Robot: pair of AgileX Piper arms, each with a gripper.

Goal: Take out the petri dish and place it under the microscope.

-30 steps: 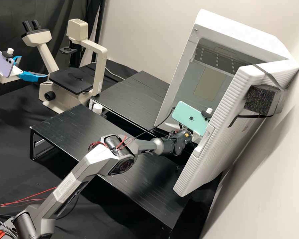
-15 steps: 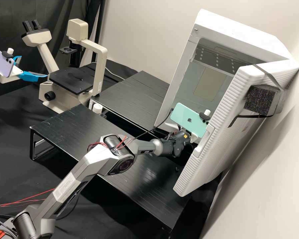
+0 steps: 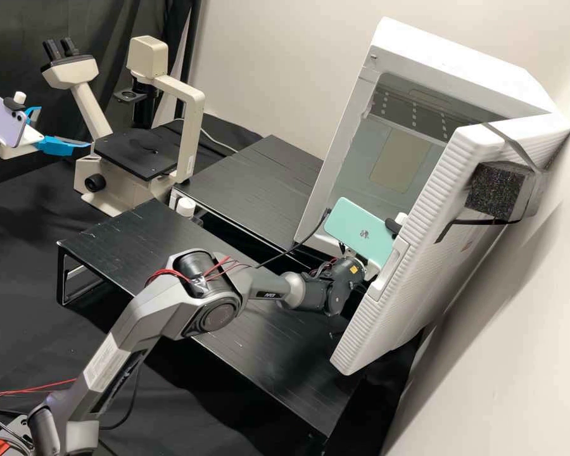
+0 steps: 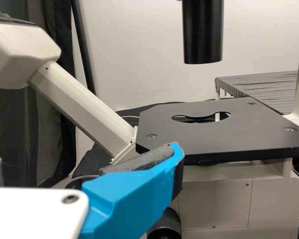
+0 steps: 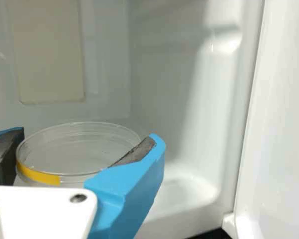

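Pale walls (image 3: 278, 69) stand behind our black bench. From the high view, we see the right gripper (image 3: 370, 272) at the white cabinet (image 3: 449, 54), behind its open door (image 3: 386, 316); the right wrist view gives us its two fingers clasping the petri dish (image 5: 79, 149) against the cabinet's interior. The dish is clear, with a yellow strip on its side; we cannot tell its contents. Our left gripper (image 3: 63, 126) is beside the microscope (image 3: 190, 114), fingers spread. Since the earlier frame, the right arm's elbow has drawn back.
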